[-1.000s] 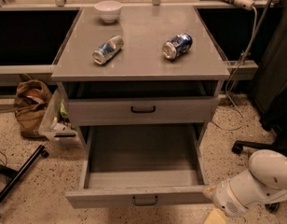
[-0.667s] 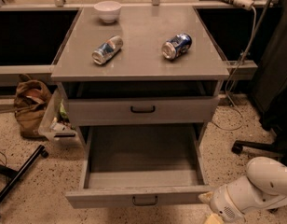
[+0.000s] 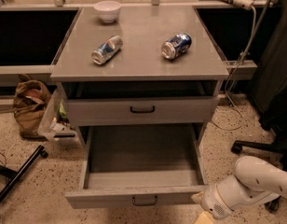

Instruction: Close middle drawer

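The middle drawer (image 3: 143,197) is pulled far out of the grey cabinet. Its inside is empty, and its flat front has a small dark loop handle (image 3: 144,200). The uppermost grey drawer (image 3: 142,110) above it stands slightly out. The lowest drawer is hidden under the open one. My gripper (image 3: 201,208) is at the bottom right on the white arm (image 3: 255,181). It is low, right beside the right end of the middle drawer's front, and partly cut off by the picture's edge.
On the cabinet top (image 3: 141,62) lie two cans (image 3: 106,49) (image 3: 176,46) on their sides, with a white bowl (image 3: 107,10) at the back. A brown bag (image 3: 29,106) and a bin (image 3: 55,122) sit on the left. Black stand legs (image 3: 17,176) lie left, and a chair base (image 3: 255,148) stands right.
My arm and gripper have moved left, closer to the right end of the middle drawer's front. The drawers and cans have not moved.
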Controlling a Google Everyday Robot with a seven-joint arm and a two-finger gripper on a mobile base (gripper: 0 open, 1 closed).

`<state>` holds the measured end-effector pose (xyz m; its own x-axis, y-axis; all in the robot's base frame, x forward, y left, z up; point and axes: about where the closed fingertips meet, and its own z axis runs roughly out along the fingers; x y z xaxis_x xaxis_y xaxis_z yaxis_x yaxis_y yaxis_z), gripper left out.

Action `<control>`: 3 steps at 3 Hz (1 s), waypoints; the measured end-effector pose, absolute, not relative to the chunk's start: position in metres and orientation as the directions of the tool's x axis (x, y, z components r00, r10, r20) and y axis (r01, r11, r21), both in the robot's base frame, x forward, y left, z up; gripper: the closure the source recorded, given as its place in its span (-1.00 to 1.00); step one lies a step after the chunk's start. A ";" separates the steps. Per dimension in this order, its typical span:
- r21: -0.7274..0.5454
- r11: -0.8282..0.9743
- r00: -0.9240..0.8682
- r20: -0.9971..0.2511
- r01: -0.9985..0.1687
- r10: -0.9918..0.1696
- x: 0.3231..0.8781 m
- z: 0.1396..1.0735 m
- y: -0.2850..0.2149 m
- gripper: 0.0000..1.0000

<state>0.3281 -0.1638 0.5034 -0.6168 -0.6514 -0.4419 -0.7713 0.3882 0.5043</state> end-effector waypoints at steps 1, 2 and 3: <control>0.510 0.373 -0.610 -0.448 -0.775 -0.654 0.342 0.490 -0.146 -1.00; 0.505 0.374 -0.610 -0.466 -0.778 -0.641 0.359 0.475 -0.139 -1.00; 0.502 0.374 -0.610 -0.475 -0.780 -0.635 0.362 0.472 -0.138 -1.00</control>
<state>0.3623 -0.1378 0.4719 -0.6098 -0.6345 -0.4749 -0.7799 0.3738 0.5021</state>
